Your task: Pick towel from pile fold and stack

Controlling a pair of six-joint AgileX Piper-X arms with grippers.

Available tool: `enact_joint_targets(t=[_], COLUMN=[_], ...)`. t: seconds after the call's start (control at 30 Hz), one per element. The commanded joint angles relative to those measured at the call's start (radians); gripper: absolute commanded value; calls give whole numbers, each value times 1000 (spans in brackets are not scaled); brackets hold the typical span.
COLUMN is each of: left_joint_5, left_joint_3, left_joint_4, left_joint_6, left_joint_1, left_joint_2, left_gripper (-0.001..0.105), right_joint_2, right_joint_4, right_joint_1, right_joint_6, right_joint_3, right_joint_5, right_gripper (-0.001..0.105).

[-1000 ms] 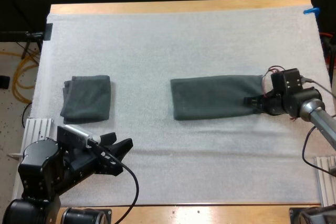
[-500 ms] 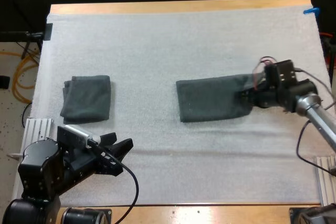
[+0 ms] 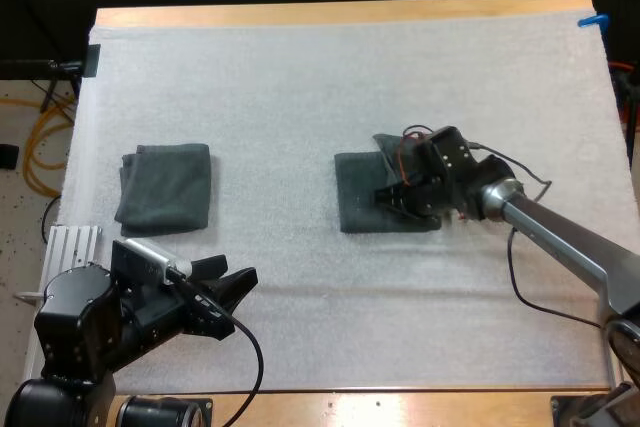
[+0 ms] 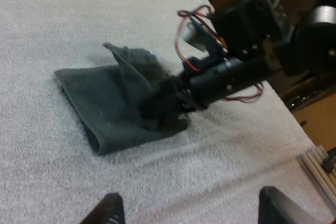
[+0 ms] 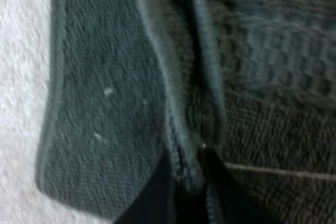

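The left gripper [image 3: 222, 279], two black fingers on a black arm, is nearest in the high view. It hovers over the front-left part of the white foam mat [image 3: 300, 77], with its fingers spread wide and touching nothing. In the left wrist view its two fingertips [image 4: 110, 211] stand well apart above bare mat and point toward the towel at the mat's middle.

Just beyond the left gripper, on the left side of the mat, lies a small folded dark grey-green cloth square [image 3: 165, 187]. It lies flat and is well apart from both arms.

Farther on, at the mat's middle, lies the dark grey-green towel [image 3: 355, 205], doubled over into a short rectangle. The right gripper [image 3: 398, 197] is on its right part, with the arm reaching in from the right edge. In the right wrist view the black fingertips [image 5: 151, 198] are pressed on a raised hem of this towel, pinching the cloth between them. The left wrist view shows a flap of the towel rising in a peak near that gripper. The rest of the cloth rests flat, with a rounded fold along one edge.

Beyond the towels, bare mat runs to the far edge of the light wooden table [image 3: 340, 12].
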Motion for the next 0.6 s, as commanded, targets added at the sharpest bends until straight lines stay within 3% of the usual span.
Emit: enact_joint_targets(t=[0.0, 0.13, 0.27, 0.57], left_joint_5=[8, 8, 8, 8], left_joint_3=[-3, -3, -3, -3], left_joint_4=[-4, -4, -4, -4], left_joint_6=[-10, -10, -10, -8], left_joint_1=[2, 2, 2, 2], left_joint_2=[0, 0, 0, 0], left_gripper=[53, 53, 53, 53], right_joint_2=[5, 24, 27, 30], right_joint_4=[-16, -16, -16, -13], right_joint_1=[9, 9, 18, 29], right_joint_6=[12, 59, 70, 69], right_joint_3=[-25, -47, -52, -52], right_joint_5=[-29, -39, -113, -111], right_gripper=[0, 0, 0, 0])
